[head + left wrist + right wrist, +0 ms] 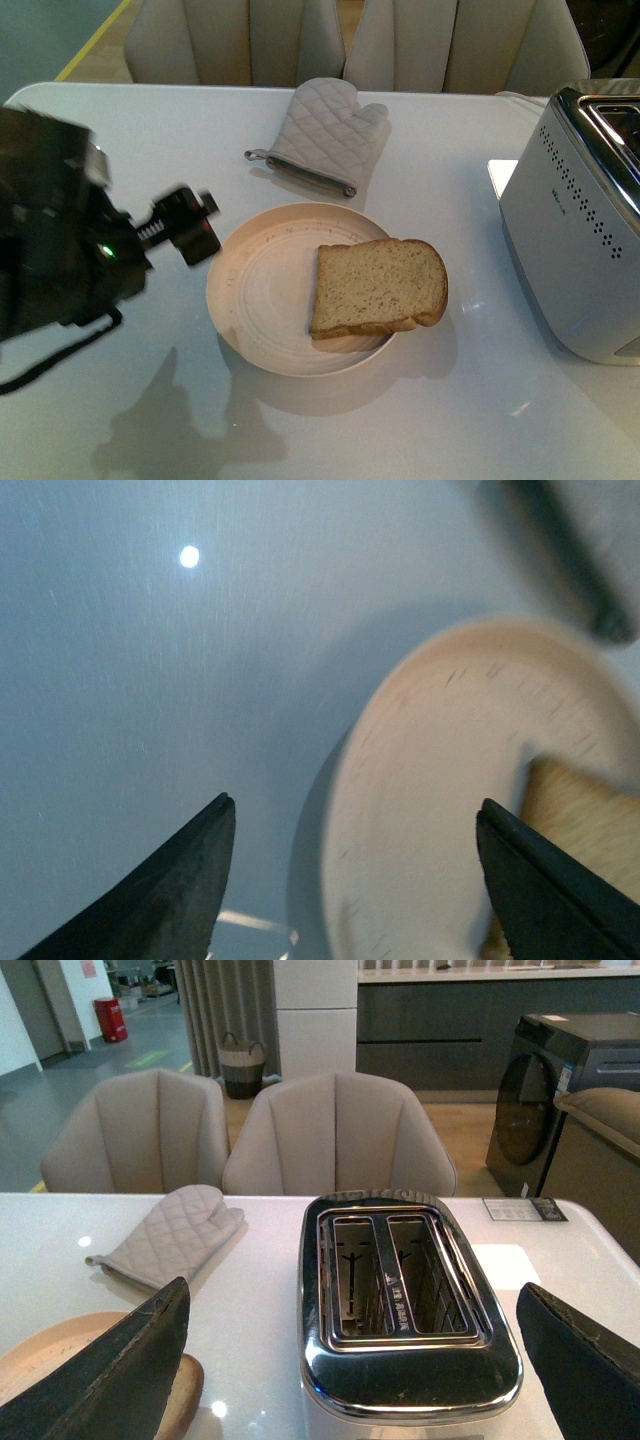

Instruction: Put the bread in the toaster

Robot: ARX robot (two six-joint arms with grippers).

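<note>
White table (150,130) carries cream plate (262,290); quilted mitt (320,135); white toaster (570,240).

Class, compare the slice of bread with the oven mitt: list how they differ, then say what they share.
The bread lies on the plate; the oven mitt lies straight on the table. The bread is brown with a darker crust; the oven mitt is grey and quilted. The oven mitt lies further back than the bread, toward the chairs. Both lie flat.

The bread (378,287), a light-brown slice with darker crust, lies flat on the plate's (262,290) right half. The toaster (575,215), white with a chrome top, stands upright at the right, slots empty.
</note>
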